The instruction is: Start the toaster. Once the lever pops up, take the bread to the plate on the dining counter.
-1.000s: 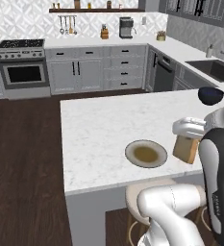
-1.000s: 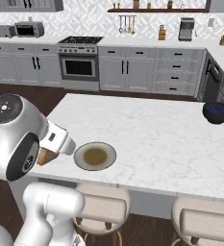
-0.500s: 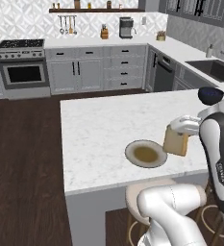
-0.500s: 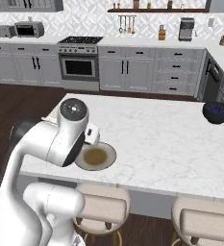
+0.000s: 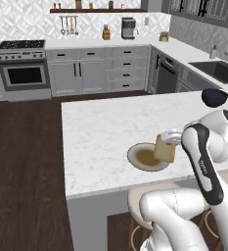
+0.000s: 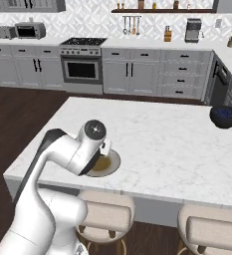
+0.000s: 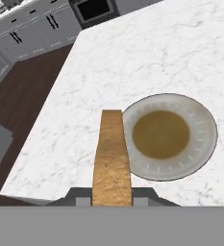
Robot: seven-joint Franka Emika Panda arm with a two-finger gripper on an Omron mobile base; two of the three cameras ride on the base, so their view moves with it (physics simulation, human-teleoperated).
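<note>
Orange-brown bread [image 7: 112, 158], a light, stiff, crumbly slice best gripped by its flat faces, stands on edge clamped in the tool [image 7: 112, 194], held above the white marble bench [image 5: 105, 127], just beside the beige plate [image 7: 202, 129] rim.

Hidden and cut-off parts

The thin orange-brown bread slice [image 7: 112, 158] covers the finger tips and the round beige brown-centred plate's [image 7: 203, 125] near-left rim; the arm hides the plate's left part from the right base view.

orange-brown bread [image 7: 112, 153], beige brown-centred plate [image 7: 200, 120]
</note>
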